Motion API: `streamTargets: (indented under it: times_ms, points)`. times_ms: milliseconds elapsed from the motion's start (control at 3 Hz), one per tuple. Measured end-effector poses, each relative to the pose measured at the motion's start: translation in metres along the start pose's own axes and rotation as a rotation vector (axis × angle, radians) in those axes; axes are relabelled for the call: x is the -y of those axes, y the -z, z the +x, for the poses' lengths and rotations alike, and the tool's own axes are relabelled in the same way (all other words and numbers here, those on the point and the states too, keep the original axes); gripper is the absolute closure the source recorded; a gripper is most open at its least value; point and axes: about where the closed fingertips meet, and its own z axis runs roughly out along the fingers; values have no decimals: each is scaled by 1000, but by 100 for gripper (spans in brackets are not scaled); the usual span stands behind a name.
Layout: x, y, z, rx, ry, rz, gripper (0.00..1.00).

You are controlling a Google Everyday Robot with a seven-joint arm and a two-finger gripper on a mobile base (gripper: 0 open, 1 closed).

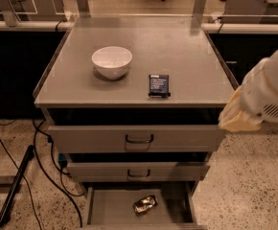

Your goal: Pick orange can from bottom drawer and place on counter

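Observation:
The orange can, a dented shiny golden-bronze thing, lies on its side on the floor of the open bottom drawer, right of the drawer's middle. The counter is the flat grey cabinet top above. My gripper, a cream-coloured end on the white arm, hangs at the cabinet's front right corner, level with the top drawer and well above and to the right of the can. It holds nothing that I can see.
A white bowl and a small dark blue box stand on the counter. Two grey drawer fronts with loop handles stick out slightly above the bottom drawer. Black cables and a dark pole lie on the floor at left.

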Motion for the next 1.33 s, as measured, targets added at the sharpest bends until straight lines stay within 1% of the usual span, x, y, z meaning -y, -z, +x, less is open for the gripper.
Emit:
streamTargets:
  times_ms: [333,667,1000,1333]
  points:
    - [-27,-63,10,-1,-15,-55,96]
    - [-69,-135,27,-1,-62,-182,100]
    - [-75,-141,31,-10,-63,-197,100]
    - [-74,-142,32,-8,-61,-190,100]
